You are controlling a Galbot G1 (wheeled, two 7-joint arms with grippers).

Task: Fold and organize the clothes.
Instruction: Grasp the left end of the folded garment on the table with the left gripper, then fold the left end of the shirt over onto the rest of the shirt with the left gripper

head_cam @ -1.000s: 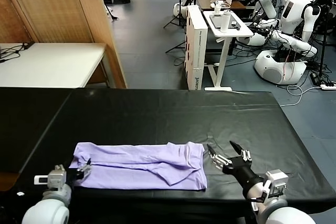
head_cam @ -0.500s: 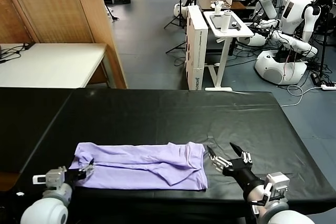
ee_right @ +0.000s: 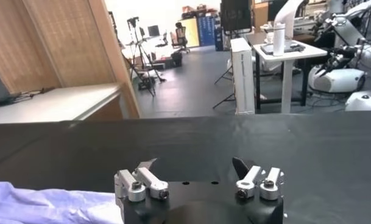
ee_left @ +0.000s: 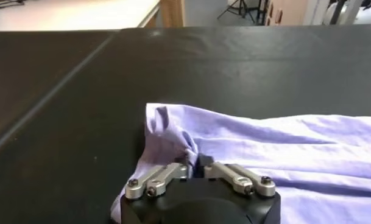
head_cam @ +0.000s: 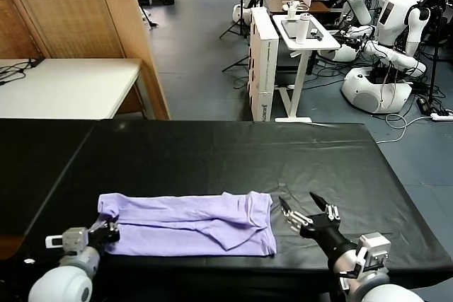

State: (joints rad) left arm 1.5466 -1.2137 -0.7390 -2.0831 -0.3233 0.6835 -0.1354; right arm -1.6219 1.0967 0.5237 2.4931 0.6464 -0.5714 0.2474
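The clothes [head_cam: 187,223] are a lavender T-shirt folded into a long band near the black table's front edge. My left gripper [head_cam: 108,232] is at the band's left end, shut on a bunched fold of the clothes [ee_left: 173,137] that rises between its jaws [ee_left: 195,163]. My right gripper [head_cam: 306,208] stands open just off the band's right end, apart from the fabric. In the right wrist view its gripper [ee_right: 194,166] holds nothing, and a corner of the clothes [ee_right: 39,204] shows to one side.
The black table [head_cam: 212,153] stretches wide behind the shirt. A wooden screen [head_cam: 78,12] and a white table [head_cam: 64,86] stand beyond it on the left. A white stand [head_cam: 301,40] and other robots [head_cam: 396,26] are at the back right.
My left gripper has shut on the left end of the shirt, bunching the fabric there. The shirt has shifted slightly. The right gripper has stayed open in place.
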